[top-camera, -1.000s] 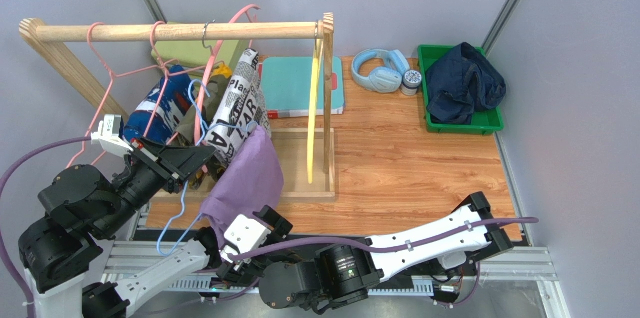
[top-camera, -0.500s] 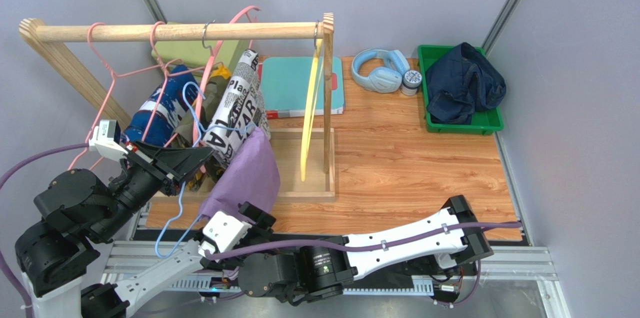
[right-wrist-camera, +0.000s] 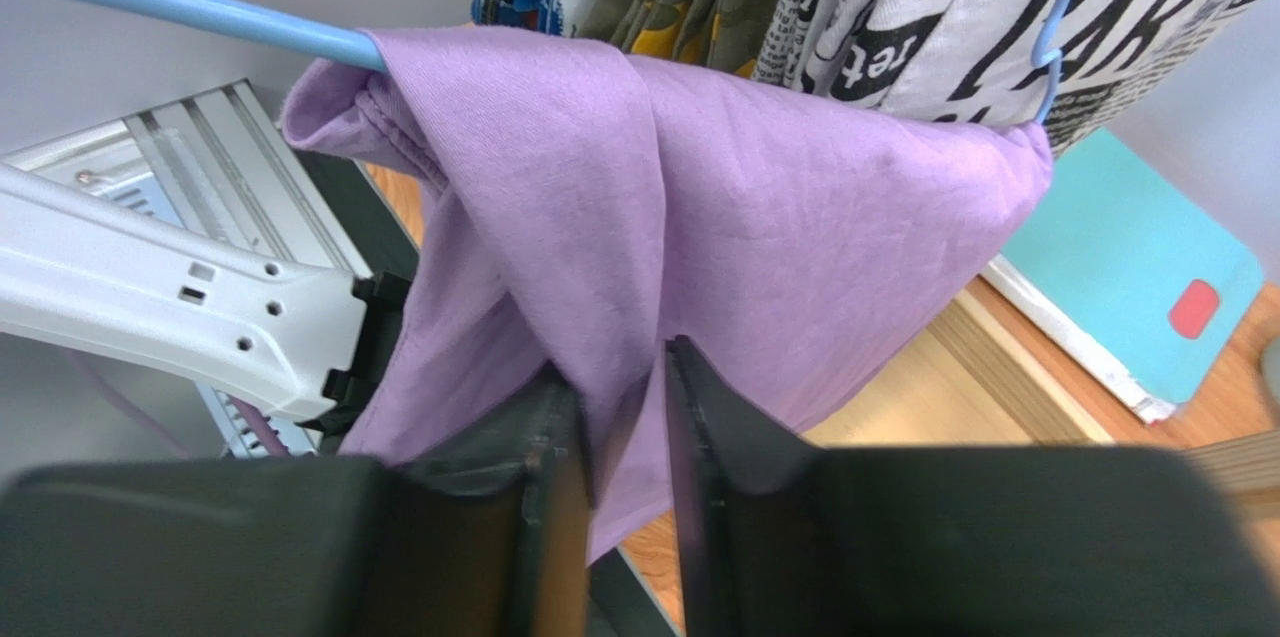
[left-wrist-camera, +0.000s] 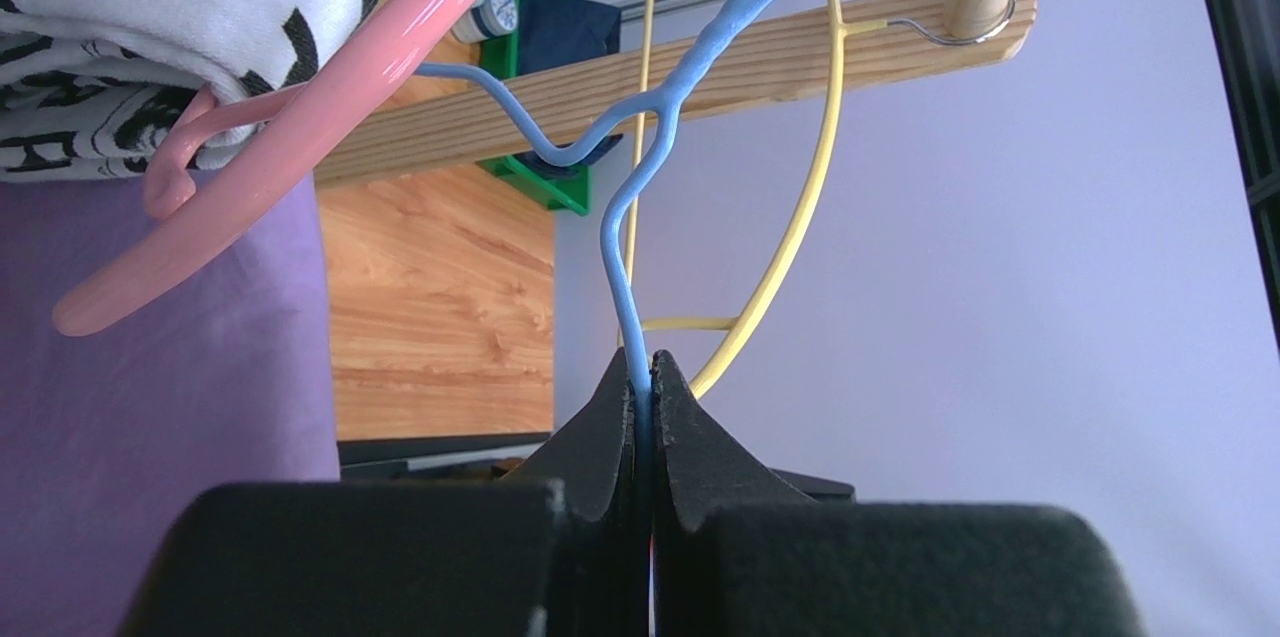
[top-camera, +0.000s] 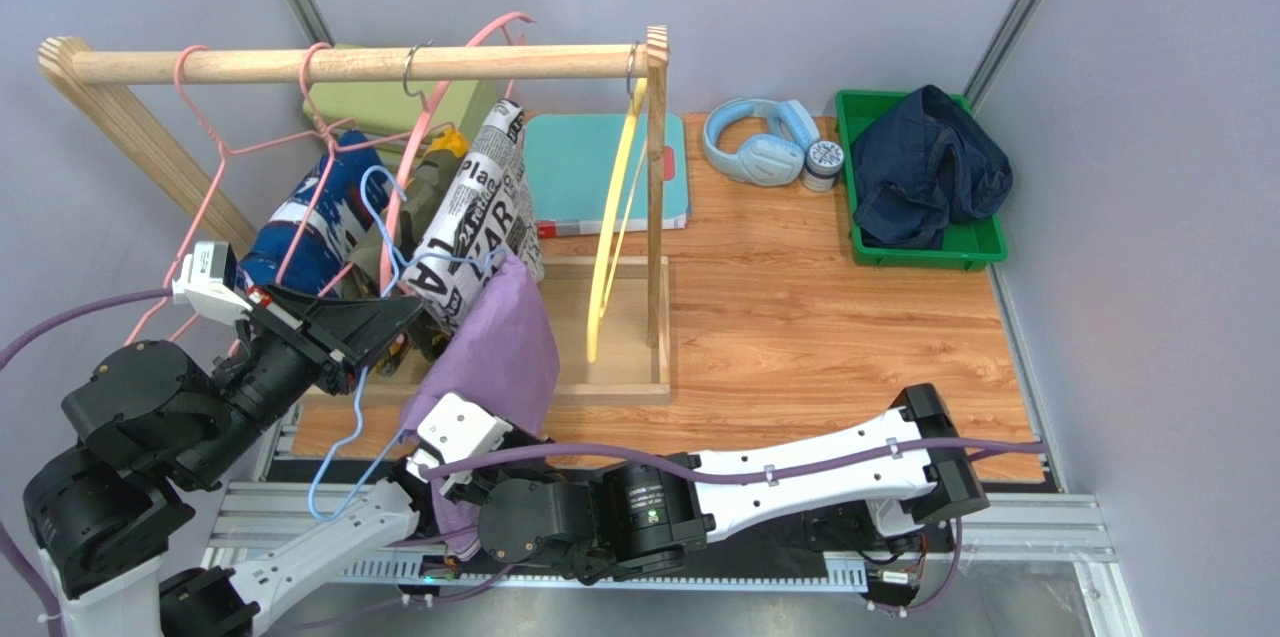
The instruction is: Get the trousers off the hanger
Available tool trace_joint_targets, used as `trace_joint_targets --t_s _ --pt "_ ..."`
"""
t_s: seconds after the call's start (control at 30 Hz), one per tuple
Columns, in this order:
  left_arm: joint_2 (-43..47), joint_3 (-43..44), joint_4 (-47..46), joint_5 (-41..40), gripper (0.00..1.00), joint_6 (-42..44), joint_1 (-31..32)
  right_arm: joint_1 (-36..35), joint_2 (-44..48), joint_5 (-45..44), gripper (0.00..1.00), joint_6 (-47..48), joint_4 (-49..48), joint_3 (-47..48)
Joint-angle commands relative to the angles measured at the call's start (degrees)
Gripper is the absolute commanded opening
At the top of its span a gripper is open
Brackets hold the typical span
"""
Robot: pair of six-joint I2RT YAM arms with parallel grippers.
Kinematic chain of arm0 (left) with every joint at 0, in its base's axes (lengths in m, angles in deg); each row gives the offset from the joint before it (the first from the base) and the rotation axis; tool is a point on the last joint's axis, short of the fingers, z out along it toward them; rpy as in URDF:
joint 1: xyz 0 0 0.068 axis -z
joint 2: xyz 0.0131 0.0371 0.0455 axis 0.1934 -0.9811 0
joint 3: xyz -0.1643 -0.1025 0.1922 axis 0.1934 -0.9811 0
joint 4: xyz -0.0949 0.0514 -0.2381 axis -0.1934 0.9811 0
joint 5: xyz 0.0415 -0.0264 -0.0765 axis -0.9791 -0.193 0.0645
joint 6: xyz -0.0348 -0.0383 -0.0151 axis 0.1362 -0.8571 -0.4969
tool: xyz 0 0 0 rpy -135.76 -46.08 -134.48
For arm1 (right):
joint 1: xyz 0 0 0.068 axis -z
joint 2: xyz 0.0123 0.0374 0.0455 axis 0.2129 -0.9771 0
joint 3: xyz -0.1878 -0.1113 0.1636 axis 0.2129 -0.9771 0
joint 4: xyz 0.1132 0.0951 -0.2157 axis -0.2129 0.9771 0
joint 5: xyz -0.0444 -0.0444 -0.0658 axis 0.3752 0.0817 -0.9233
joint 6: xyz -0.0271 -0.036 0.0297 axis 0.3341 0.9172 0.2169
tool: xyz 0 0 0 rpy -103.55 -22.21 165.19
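Left fingers [left-wrist-camera: 606,435] clamped on blue hanger [left-wrist-camera: 663,108], right fingers [right-wrist-camera: 544,475] seemingly pinching purple trousers [right-wrist-camera: 721,217].

The only print I can read is on the black-and-white lettered garment [top-camera: 473,210], at ten o'clock in my overhead view: "Plae" above large "AR". Some of its other letters are folded away.

Bright, even light; soft shadows
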Motion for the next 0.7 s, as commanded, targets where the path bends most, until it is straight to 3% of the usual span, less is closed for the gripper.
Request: trace_joint_targets --t_s 0.0,0.07,0.2,0.43,0.53,0.67 --pt "-0.8 2.7 -4.6 -0.5 0.00 2.0 0.1 0.5 4.3 -1.8 0.21 -3.4 4.2 0.1" --pt "-0.8 2.8 -4.4 -0.5 0.00 2.8 0.1 0.5 5.6 -1.5 0.18 -4.6 5.9 -0.6" --pt "-0.9 3.4 -4.5 -0.5 0.00 4.2 0.1 0.6 7.4 -2.1 0.00 -4.8 6.5 -2.6" --pt "-1.4 4.7 -4.2 0.6 0.00 6.6 0.1 0.6 7.1 -6.8 0.00 -1.3 6.9 -2.5" --pt "-1.9 5.8 -3.4 0.6 0.00 8.5 0.2 0.6 5.8 -10.6 0.00 -0.5 11.9 -0.5" --pt "-2.3 6.4 -2.4 0.9 0.00 8.6 0.2 0.7 7.1 -10.1 0.00 -1.4 11.5 -1.7"
